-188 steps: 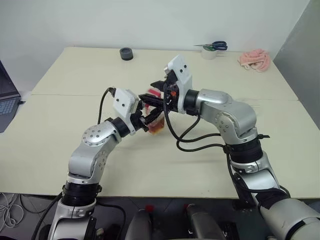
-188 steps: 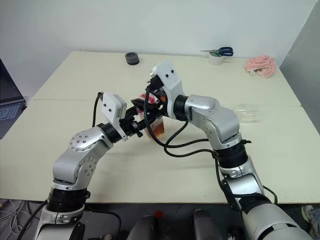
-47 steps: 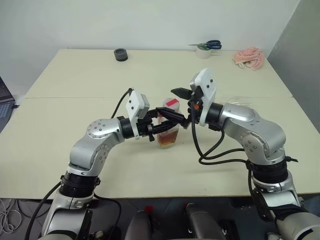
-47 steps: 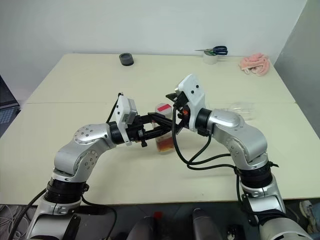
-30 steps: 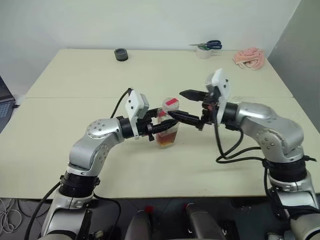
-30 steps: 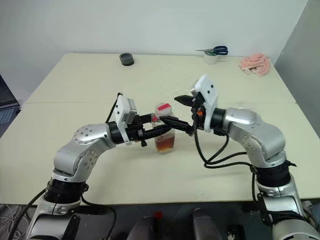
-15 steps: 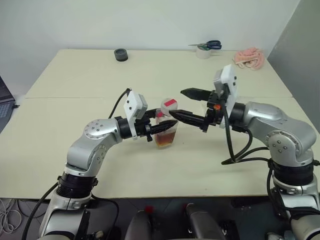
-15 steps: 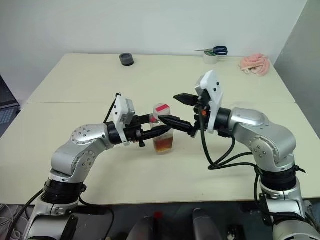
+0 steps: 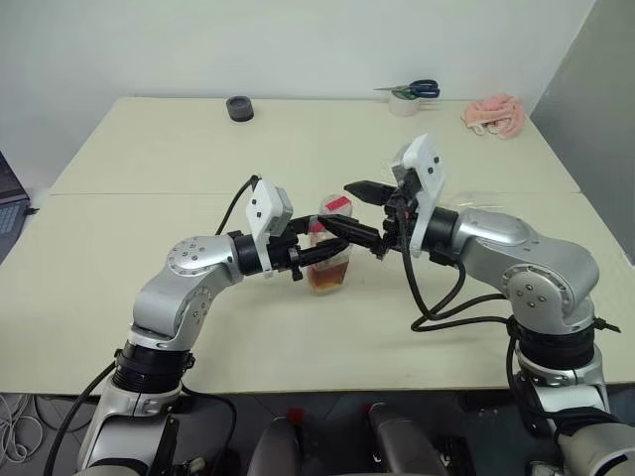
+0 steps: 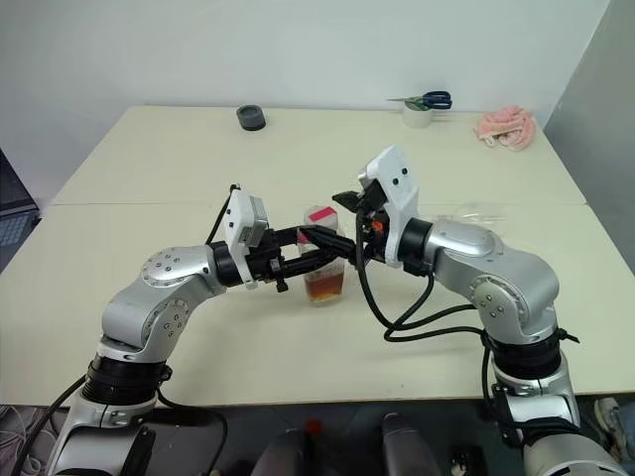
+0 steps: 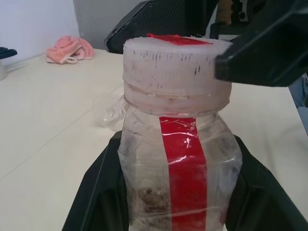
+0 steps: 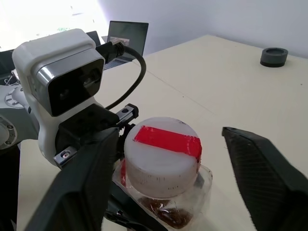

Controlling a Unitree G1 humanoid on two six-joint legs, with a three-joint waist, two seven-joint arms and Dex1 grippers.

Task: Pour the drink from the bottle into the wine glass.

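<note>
Two grippers meet at one small clear plastic bottle [image 9: 330,260] with a squarish body, a vertical red label strip and a wide white cap [image 12: 162,155] taped red across its top; it stands upright on the cream table [image 9: 149,159], near the middle of the head view; the left gripper [image 9: 319,253] comes in from nine o'clock and its black fingers [image 11: 98,185] are clamped on the bottle's body, plainly to steady it so the cap can be worked; the right gripper [image 10: 335,230] arrives from three o'clock, level with the cap, its two fingers [image 12: 269,173] spread and flanking the cap without touching it, which reads as lining up for a twist; a little translucent reddish-brown drink [image 10: 324,286] sits in the bottle's lower part; the clear colourless wine glass [image 10: 482,218] appears to lie on its side toward three o'clock, well apart from the bottle, though its outline is faint; pouring has not begun, since the cap is on; a pink cloth [image 9: 493,113] lies at one o'clock by the far edge.
</note>
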